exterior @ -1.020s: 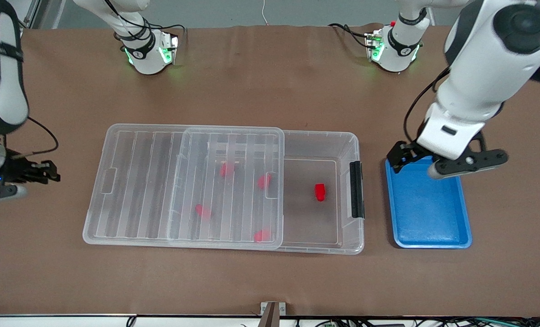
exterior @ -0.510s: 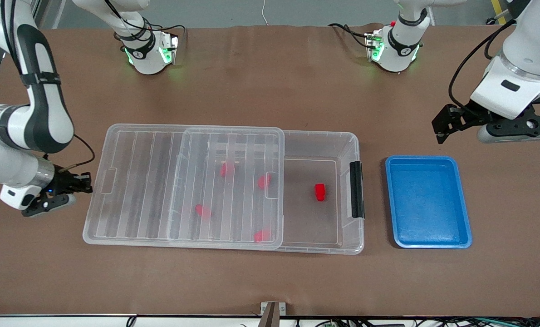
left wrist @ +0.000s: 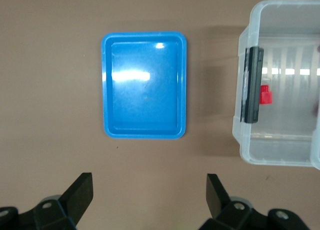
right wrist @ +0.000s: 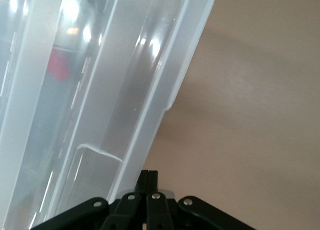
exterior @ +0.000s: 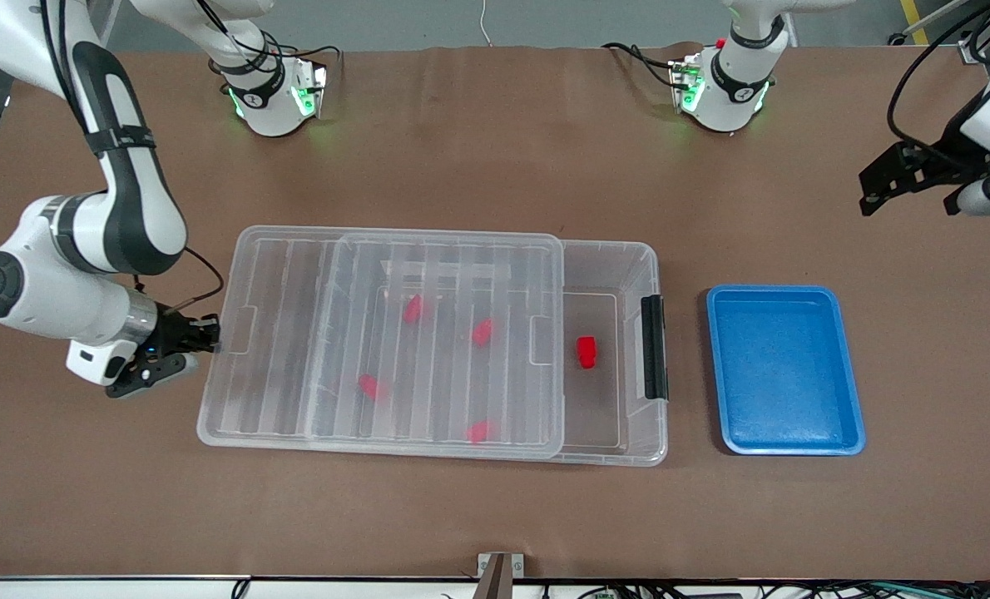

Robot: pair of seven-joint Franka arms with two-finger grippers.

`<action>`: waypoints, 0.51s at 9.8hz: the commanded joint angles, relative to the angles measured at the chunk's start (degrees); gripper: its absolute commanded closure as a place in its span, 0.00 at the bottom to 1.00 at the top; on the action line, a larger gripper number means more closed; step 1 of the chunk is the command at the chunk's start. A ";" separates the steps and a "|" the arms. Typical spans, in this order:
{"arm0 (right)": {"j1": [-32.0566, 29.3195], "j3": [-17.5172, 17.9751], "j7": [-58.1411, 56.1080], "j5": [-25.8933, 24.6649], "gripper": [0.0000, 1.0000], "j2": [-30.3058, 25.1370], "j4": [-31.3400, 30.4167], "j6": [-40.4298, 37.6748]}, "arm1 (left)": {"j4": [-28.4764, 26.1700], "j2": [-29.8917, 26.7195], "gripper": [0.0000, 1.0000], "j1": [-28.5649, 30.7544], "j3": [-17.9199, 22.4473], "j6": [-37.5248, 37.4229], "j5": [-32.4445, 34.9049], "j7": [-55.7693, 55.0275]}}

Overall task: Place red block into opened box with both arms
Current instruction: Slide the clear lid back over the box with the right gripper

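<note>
5 red blocks, 1 clear box w/ 1 lid, 1 blue tray, 2 arms.

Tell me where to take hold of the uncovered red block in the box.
Grip the red block across its wider body, coming straight down through the gap the lid leaves uncovered. The box walls and black latch rule out coming in sideways.

**Brown surface, two containers, two arm bases**

A brown surface carries everything. The box, clear plastic, sits on it near the middle, its long side running from one arm's end toward the other. The blue tray lies just beside the box's black-latched short end, toward the left arm's end, apart from it. Two green-lit arm bases stand along the edge farthest from the front camera.
</note>
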 commanded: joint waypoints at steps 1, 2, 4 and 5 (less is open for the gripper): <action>2.02 1.78 4.49 0.99 1.00 1.09 0.54 1.59 | -5.39 -2.74 0.00 -0.13 -0.37 -0.01 -0.92 1.31; 3.08 1.87 6.08 0.99 1.00 2.05 1.07 2.03 | -5.30 -2.48 0.00 -0.22 -0.72 -0.02 -0.92 0.88; 4.49 1.96 6.80 1.08 1.00 2.15 1.51 2.12 | -5.29 -2.30 0.00 0.13 -0.72 -0.02 -1.53 1.40; 5.10 1.96 8.01 1.08 1.00 2.15 1.51 2.12 | -5.29 -2.21 0.00 0.30 -0.64 -0.02 -2.58 1.49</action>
